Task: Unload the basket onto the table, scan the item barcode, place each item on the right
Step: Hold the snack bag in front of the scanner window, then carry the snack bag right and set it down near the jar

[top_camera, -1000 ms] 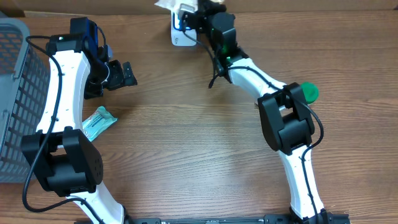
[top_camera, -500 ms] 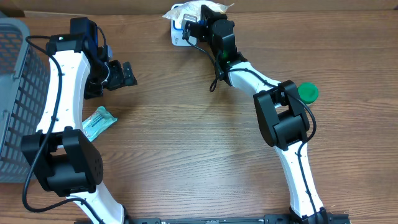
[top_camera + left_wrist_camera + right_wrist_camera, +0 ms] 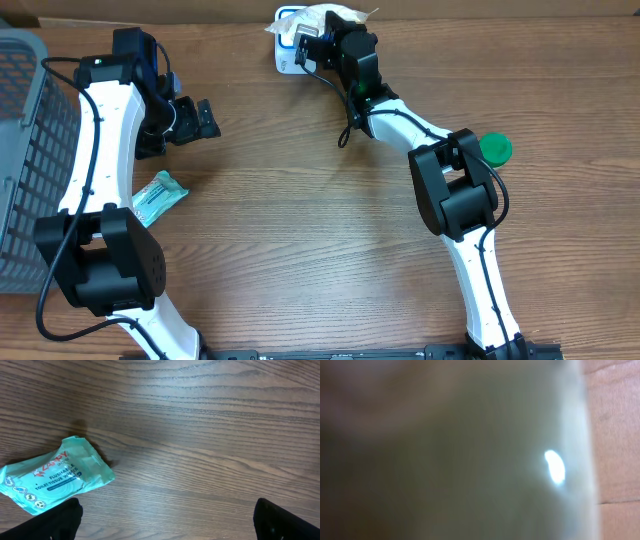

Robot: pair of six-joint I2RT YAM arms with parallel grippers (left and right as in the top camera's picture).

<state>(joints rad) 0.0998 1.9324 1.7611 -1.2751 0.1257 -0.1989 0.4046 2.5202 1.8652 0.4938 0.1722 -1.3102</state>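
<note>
- The pale packet (image 3: 325,17) – crinkled, whitish, glossy – sits at the top centre of the overhead frame, its left end over the white-and-blue scanner (image 3: 287,58).
- My right gripper (image 3: 318,36) is clamped shut on it; its wrist camera gives only a blurred pale surface with one glare spot.
- My left gripper (image 3: 203,118), upper left, is spread wide and holds nothing.
- Below it, a teal wipes pack (image 3: 55,477) lies flat on the wooden table (image 3: 300,230) – untouched.
- A grey basket (image 3: 20,150) stands at the left edge.
</note>
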